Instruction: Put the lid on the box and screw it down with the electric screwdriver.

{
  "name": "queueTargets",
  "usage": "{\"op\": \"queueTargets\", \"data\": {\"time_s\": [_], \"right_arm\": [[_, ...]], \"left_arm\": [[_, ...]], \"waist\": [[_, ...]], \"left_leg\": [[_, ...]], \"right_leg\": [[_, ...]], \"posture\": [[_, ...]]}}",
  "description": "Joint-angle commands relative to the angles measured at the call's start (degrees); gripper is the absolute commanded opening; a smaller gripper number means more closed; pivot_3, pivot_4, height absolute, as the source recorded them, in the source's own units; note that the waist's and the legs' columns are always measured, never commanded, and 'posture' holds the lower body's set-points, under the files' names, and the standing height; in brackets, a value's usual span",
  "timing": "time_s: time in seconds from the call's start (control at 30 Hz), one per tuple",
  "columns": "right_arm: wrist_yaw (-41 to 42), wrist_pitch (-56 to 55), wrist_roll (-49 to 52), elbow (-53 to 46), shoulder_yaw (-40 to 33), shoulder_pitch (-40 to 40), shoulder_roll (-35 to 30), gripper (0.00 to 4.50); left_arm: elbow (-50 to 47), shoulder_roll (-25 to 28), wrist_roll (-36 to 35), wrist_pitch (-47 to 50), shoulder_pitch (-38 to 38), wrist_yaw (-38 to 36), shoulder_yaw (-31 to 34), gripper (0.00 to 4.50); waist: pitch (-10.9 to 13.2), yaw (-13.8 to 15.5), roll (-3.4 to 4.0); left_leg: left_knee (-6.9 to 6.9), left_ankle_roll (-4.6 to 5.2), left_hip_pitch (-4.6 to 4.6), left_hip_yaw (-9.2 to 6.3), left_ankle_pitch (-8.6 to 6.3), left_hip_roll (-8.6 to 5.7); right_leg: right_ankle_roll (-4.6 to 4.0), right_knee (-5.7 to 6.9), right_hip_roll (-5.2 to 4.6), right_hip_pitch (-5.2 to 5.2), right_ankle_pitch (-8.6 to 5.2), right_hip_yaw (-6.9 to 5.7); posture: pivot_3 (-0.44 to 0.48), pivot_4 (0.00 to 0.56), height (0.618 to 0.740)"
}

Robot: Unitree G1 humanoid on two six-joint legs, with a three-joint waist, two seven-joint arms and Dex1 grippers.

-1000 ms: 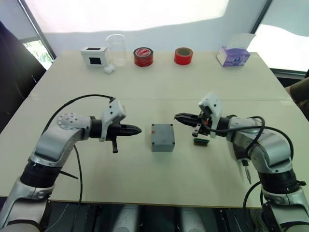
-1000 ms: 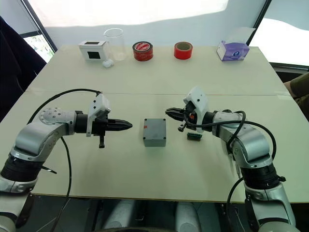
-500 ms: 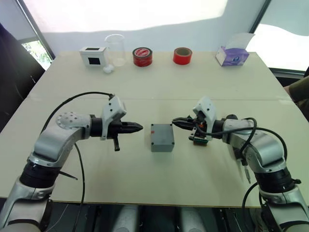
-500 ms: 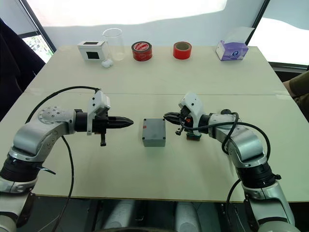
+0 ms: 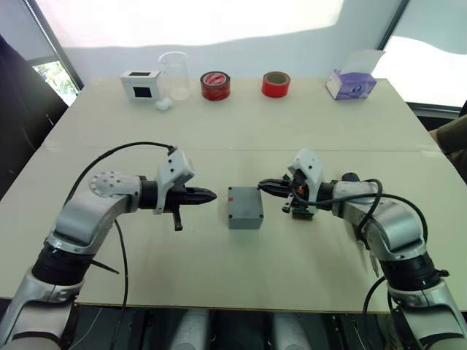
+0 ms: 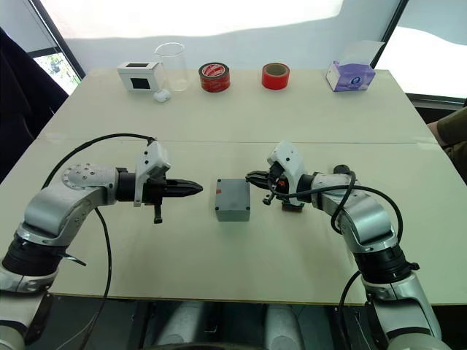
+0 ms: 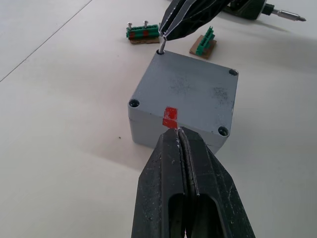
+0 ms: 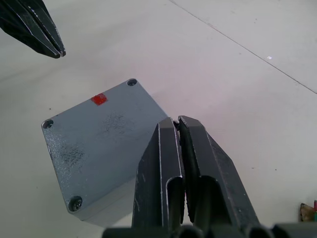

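**Right gripper lowered a screw to one of the lid's open corners**

The left gripper (image 5: 208, 195) hovered just left of the box (image 7: 148, 134), fingers pressed together on nothing, much where it was 1 second before. The box sat mid-table (image 5: 241, 131), a little toward the near edge, with the lid (image 7: 188, 89) already on it and 3 corner holes still empty. Over that second the right gripper (image 5: 264, 185) had dropped and moved in from above the green terminal block (image 5: 303, 212); its fingers were pinched on a small screw (image 7: 162, 45) at the lid's 4th corner. That suggested the first screw was being seated, with driving to follow. The screwdriver (image 7: 257, 7) lay untouched on the table beyond the right gripper, toward the right edge.
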Motion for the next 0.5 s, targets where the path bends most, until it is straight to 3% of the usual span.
{"op": "queueTargets", "data": {"time_s": [0.03, 0.5], "right_arm": [[0.26, -1.06, -0.22, -0.66, 0.00, -0.79, 0.34, 0.06], [0.63, -1.98, -1.64, 1.08, 0.74, -0.81, 0.89, 0.06]], "left_arm": [[-1.45, 0.50, -0.02, -0.85, -0.18, 0.11, 0.86, 0.00], [-1.40, 0.37, -0.13, -0.76, -0.27, 0.36, 0.88, 0.00]], "waist": [[0.00, 0.00, 0.00], [0.00, 0.00, 0.00]], "left_leg": [[0.00, 0.00, 0.00, 0.00, 0.00, 0.00], [0.00, 0.00, 0.00, 0.00, 0.00, 0.00]], "right_leg": [[0.00, 0.00, 0.00, 0.00, 0.00, 0.00], [0.00, 0.00, 0.00, 0.00, 0.00, 0.00]], "posture": [[0.000, 0.150, 0.740], [0.000, 0.150, 0.740]]}}
